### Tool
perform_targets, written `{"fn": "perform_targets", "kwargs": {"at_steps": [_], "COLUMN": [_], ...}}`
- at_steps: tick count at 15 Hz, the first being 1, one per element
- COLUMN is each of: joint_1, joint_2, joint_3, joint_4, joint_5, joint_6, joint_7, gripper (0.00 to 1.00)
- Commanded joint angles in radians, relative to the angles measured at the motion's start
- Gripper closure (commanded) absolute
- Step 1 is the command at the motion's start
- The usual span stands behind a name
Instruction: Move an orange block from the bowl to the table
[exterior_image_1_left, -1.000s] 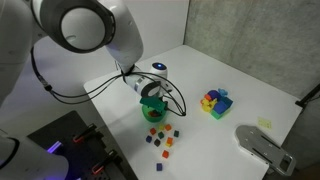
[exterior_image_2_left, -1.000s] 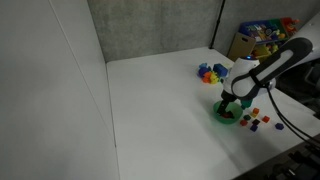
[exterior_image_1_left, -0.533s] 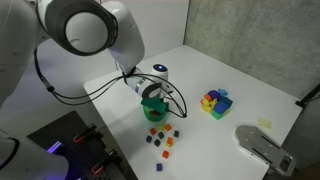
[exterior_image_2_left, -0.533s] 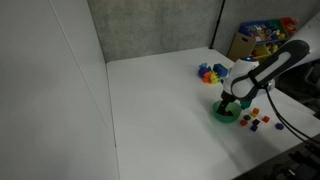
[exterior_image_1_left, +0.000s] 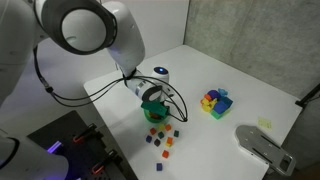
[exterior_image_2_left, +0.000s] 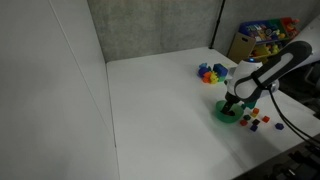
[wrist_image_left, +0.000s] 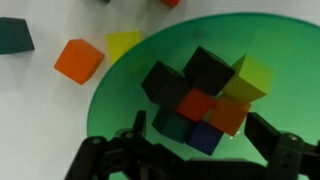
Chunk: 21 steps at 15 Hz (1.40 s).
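Wrist view: the claw (wrist_image_left: 198, 138) is seen at the bottom edge, spread wide, with one dark finger (wrist_image_left: 135, 148) low on the left and the other low on the right; nothing is pinched. Directly past it the bowl (wrist_image_left: 110, 100) is filled by a tight heap of cubes. The orange block (wrist_image_left: 229, 115) is lodged in that heap, inside the bowl, touching a red-orange cube (wrist_image_left: 195, 103) and a blue cube (wrist_image_left: 206, 137). Dark cubes (wrist_image_left: 166, 84) and a yellow-green cube (wrist_image_left: 251, 78) are packed behind them. Beyond the rim, on the white surface (wrist_image_left: 40, 95), a loose orange cube (wrist_image_left: 78, 60) is seen just beside a yellow cube (wrist_image_left: 122, 44), which touches the bowl's edge; a dark teal cube (wrist_image_left: 12, 35) is cut off at the left edge. In both exterior views the claw (exterior_image_1_left: 152, 98) (exterior_image_2_left: 230, 101) is positioned right over the bowl (exterior_image_1_left: 154, 113) (exterior_image_2_left: 228, 114), low at the rim. Scattered small cubes (exterior_image_1_left: 163, 138) (exterior_image_2_left: 256, 120) are spread on the surface near the bowl. A multicoloured cluster of larger blocks (exterior_image_1_left: 215, 102) (exterior_image_2_left: 209, 72) is set well apart, and a grey device (exterior_image_1_left: 263, 148) is seen at the surface's corner in an exterior view.
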Motion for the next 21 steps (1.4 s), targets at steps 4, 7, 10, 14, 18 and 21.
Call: {"fn": "perform_targets", "kwargs": {"at_steps": [4,7,10,14,18,21], "joint_1": [0.013,0.021,0.024,0.034,0.035,0.034], "joint_2": [-0.028,-0.048,-0.091,-0.173,-0.249,-0.290], "joint_3": [-0.023,-0.022,-0.017,-0.021,-0.026,-0.051], "joint_4": [-0.085,-0.115,-0.153,-0.206,-0.246,-0.259], "joint_5": [-0.020,-0.022,-0.020,-0.021,-0.017,-0.017], "joint_6": [0.031,0.051,0.067,0.073,0.064,0.060], "joint_7": [0.033,0.038,0.043,0.052,0.054,0.066], "gripper": [0.27,0.51,0.75,0.85,0.85,0.85]}}
